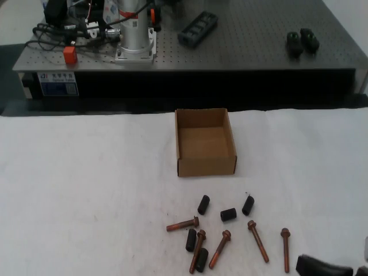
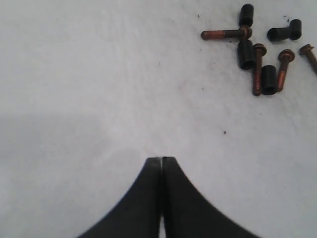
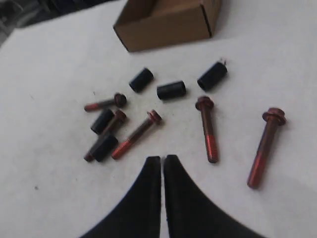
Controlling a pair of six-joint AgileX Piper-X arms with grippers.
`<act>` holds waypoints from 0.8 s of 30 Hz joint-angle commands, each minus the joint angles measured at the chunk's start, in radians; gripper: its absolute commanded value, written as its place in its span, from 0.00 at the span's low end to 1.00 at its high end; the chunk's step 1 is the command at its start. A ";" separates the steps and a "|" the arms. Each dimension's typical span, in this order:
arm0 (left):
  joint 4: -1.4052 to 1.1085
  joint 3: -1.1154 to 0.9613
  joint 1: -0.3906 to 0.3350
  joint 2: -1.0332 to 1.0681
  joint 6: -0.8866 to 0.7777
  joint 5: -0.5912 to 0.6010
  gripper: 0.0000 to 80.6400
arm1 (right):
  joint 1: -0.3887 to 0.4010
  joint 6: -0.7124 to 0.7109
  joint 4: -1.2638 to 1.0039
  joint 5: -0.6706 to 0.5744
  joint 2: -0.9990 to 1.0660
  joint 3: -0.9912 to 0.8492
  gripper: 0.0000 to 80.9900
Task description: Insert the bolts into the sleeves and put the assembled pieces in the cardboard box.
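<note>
An open, empty cardboard box (image 1: 206,165) stands mid-table on the white cloth; the right wrist view has it (image 3: 168,25) beyond the parts. In front of it lie several copper bolts (image 1: 258,241) and several short black sleeves (image 1: 228,214), all loose and separate. My right gripper (image 3: 162,159) is shut and holds nothing, just short of a bolt (image 3: 136,134) and beside two longer bolts (image 3: 207,129). My left gripper (image 2: 161,161) is shut and holds nothing over bare cloth, with the bolts (image 2: 225,34) and sleeves (image 2: 246,54) well ahead of it to one side.
A black part of an arm (image 1: 322,266) shows at the front right edge. Behind the cloth stands a perforated metal bench (image 1: 247,54) with an aluminium post (image 1: 135,34), an orange block (image 1: 69,54), cables and black fittings (image 1: 197,27). Bare cloth spreads to the left.
</note>
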 commanded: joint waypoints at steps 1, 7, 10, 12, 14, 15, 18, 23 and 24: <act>-0.129 -0.011 0.001 -0.003 -0.015 0.074 0.01 | 0.000 0.141 -0.237 -0.017 -0.005 -0.011 0.03; -0.372 -0.011 0.001 0.035 0.015 0.073 0.36 | 0.000 0.148 -0.194 0.002 0.177 -0.108 0.27; -0.369 -0.014 0.001 0.108 0.077 0.073 0.32 | 0.000 0.069 -0.177 0.043 0.363 -0.214 0.34; -0.370 -0.049 0.001 0.177 0.128 0.074 0.29 | -0.003 0.034 -0.125 0.075 0.517 -0.297 0.34; -0.371 -0.100 0.001 0.256 0.178 0.083 0.29 | -0.005 -0.003 0.009 0.125 0.658 -0.412 0.34; -0.371 -0.124 0.001 0.289 0.192 0.088 0.29 | -0.004 -0.037 0.088 0.162 0.738 -0.471 0.34; -0.367 -0.218 0.001 0.425 0.270 0.120 0.29 | -0.016 -0.121 0.272 0.288 0.937 -0.616 0.34; -0.367 -0.345 0.001 0.622 0.302 0.124 0.29 | -0.099 -0.171 0.414 0.262 1.162 -0.753 0.34; -0.367 -0.362 0.001 0.647 0.302 0.124 0.29 | -0.114 -0.171 0.419 0.240 1.190 -0.764 0.34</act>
